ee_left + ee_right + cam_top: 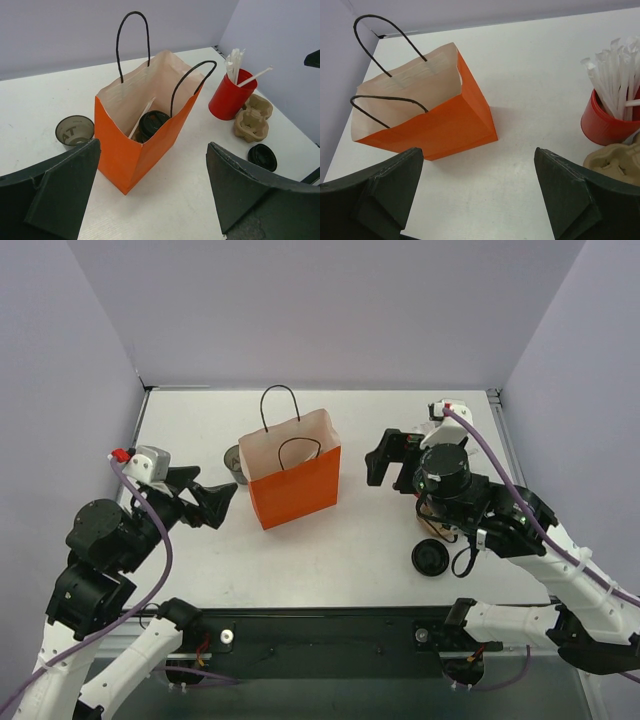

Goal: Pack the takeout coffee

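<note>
The takeout coffee (152, 121), a dark cup with a round black lid, stands inside the orange paper bag (135, 150) beside a white straw (141, 117); only the left wrist view shows it. The bag (295, 485) stands upright mid-table with its black handles up. My left gripper (212, 492) hangs open just left of the bag, nothing between its fingers (60, 190). My right gripper (372, 465) is open and empty to the right of the bag (430, 122), jaws wide apart and facing it.
A lidless dark see-through cup (74, 131) stands left of and behind the bag. At right are a red cup of wrapped straws (231, 95), a brown pulp cup carrier (252, 117) and a flat black lid (431, 558). Walls close three sides.
</note>
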Robot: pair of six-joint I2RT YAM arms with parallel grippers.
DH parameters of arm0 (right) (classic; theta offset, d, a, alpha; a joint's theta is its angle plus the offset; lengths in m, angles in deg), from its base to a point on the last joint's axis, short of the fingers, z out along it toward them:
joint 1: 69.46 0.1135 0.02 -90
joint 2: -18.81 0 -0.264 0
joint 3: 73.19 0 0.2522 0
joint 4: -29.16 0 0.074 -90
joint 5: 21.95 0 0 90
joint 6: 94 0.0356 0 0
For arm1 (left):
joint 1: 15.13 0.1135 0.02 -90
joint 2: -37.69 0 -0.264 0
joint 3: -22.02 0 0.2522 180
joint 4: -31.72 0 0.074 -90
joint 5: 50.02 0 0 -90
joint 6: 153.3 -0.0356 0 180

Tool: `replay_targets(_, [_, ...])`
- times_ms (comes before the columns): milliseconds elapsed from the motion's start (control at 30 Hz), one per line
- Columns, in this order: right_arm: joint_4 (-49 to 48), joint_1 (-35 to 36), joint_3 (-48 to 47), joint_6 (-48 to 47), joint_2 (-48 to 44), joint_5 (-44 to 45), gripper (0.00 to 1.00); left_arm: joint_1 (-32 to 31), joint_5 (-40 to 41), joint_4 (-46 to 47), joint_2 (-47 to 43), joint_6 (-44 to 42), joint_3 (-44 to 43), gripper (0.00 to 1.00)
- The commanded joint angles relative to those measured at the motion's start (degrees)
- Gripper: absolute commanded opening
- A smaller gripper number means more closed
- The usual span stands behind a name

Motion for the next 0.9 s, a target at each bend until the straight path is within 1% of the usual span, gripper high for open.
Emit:
replay_targets(0, [-2.77,-0.09,4.34,3.78,-3.87,1.56,1.0,0.13,-1.67,4.68,-0.28,1.49,0.88,0.96])
replay_targets(167, [-4.09,-0.27,5.92,4.05,-4.49,-0.28,1.0,0.13,-1.67,4.68,-0.63,1.13,0.62,0.96])
replay_targets(767, [-6.2,-0.35,7.33,3.78,-5.99,-1.69,1.0,0.13,-1.85,5.21,-0.72,0.87,0.18,0.96])
replay_targets(867, [-6.29,-0.35,7.77,4.39,-6.34,-0.82,1.0,0.13,-1.85,4.94,-0.89,0.61,0.27,0.96])
